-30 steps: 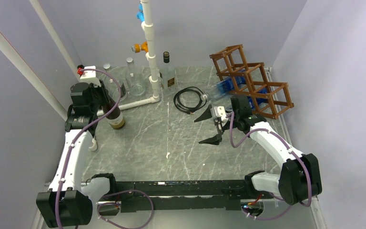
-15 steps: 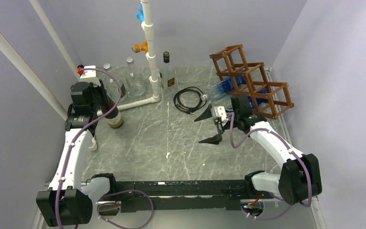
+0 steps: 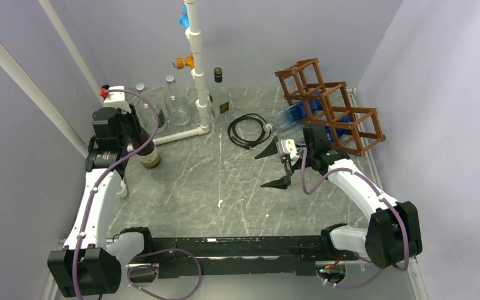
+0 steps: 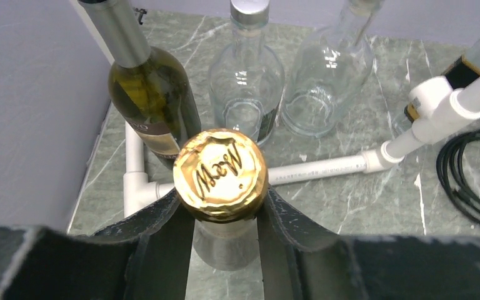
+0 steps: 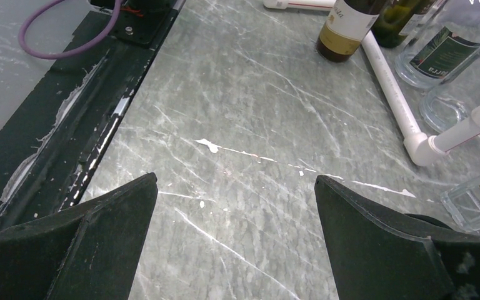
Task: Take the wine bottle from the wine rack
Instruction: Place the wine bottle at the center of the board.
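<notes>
The wine bottle (image 3: 145, 149) is gripped upright at its neck by the left jaws, well left of the wine rack (image 3: 328, 106). The right jaws are spread open near the rack. Neighbouring bottles (image 4: 247, 69) could be toppled if it is swung.

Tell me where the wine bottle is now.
The bottle is on the table's left side in the top view, upright in the left gripper, beside the white pipe, far from the rack at back right.
</notes>
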